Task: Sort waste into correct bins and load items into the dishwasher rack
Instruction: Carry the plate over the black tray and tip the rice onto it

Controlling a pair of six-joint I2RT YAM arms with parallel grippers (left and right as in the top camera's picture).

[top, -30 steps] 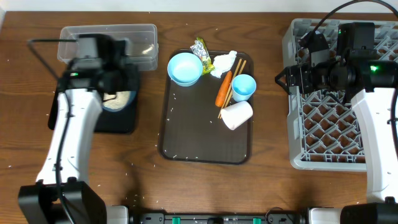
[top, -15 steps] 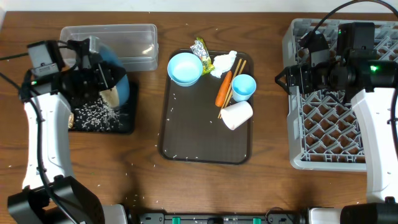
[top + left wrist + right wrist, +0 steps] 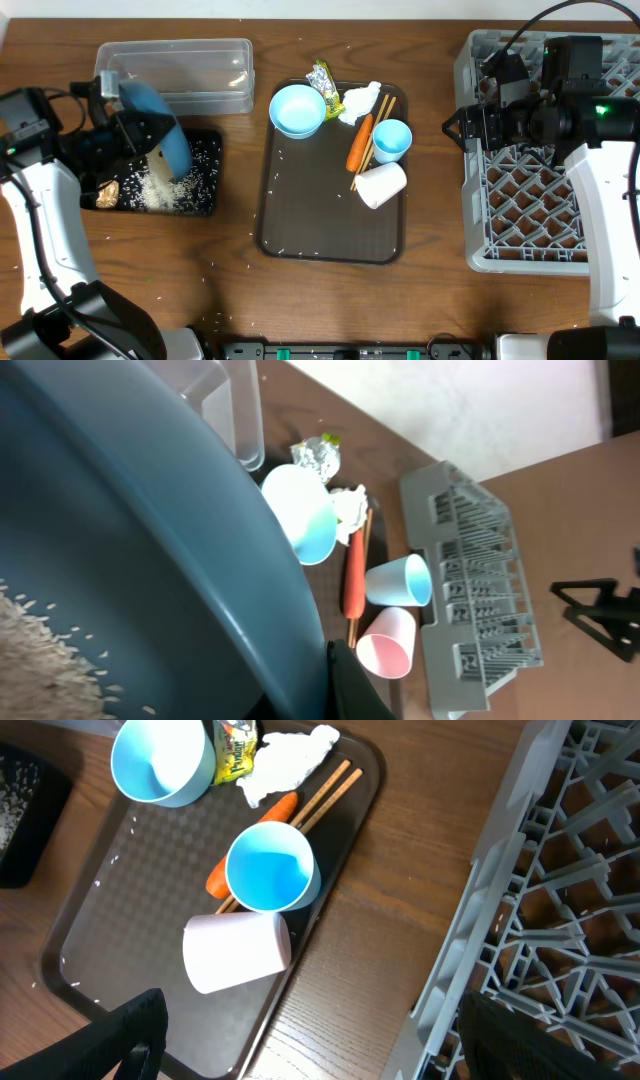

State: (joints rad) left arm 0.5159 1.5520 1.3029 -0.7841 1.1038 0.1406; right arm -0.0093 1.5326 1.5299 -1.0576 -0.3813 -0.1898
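Note:
My left gripper [image 3: 135, 132] is shut on a light blue dish [image 3: 155, 122], held steeply tilted over the black tray [image 3: 205, 205]. White rice [image 3: 165, 185] and a brown lump [image 3: 108, 193] lie in that tray. In the left wrist view the dish [image 3: 130, 560] fills the left half of the frame, with some rice [image 3: 40, 650] clinging to it. On the brown serving tray [image 3: 300, 230] are a blue bowl [image 3: 297, 110], foil wrapper [image 3: 325, 82], tissue [image 3: 360, 100], carrot [image 3: 358, 143], chopsticks [image 3: 375, 125], blue cup [image 3: 390, 140] and pink cup [image 3: 380, 183]. My right gripper [image 3: 330, 1050] is open and empty between the serving tray and the rack [image 3: 540, 180].
The clear tub [image 3: 175, 65] stands behind the black tray. Loose rice grains dot the serving tray [image 3: 110, 920] and the wooden table. In the right wrist view the blue cup [image 3: 268, 870] stands upright and the pink cup [image 3: 235, 952] lies on its side.
My left arm swung left and tipped the dish further. Rice and the brown lump dropped into the black tray. The right arm has not moved.

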